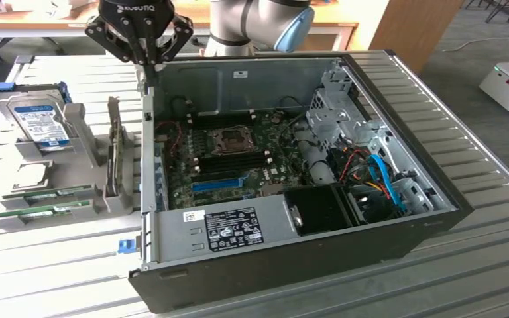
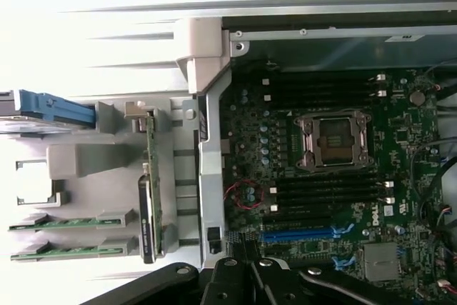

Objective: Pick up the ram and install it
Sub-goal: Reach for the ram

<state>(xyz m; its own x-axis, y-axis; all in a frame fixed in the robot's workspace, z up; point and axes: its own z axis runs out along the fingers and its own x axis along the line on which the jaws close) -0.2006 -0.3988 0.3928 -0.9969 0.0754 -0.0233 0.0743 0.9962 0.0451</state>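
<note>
Well off from the claw (image 1: 150, 65), toward the exterior view's left, the ram (image 1: 50, 195) sits slotted in a grey holder (image 1: 20, 224) on the table (image 1: 51, 278), with a second stick (image 1: 42, 212) just beside it. The claw is clenched on nothing, poised over the wall of the open computer case (image 1: 281, 265). The ram looks light, stiff, thin and fragile. It is probably best pinched across its flat faces at mid-length, clear of the contacts.

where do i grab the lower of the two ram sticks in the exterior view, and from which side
Grip the ram stick by the bare middle of its upper long edge, coming straight down. It appears to stand on edge in the grey rack, whose blocks cover both ends, so the grip should close across its thin flat faces.
</note>
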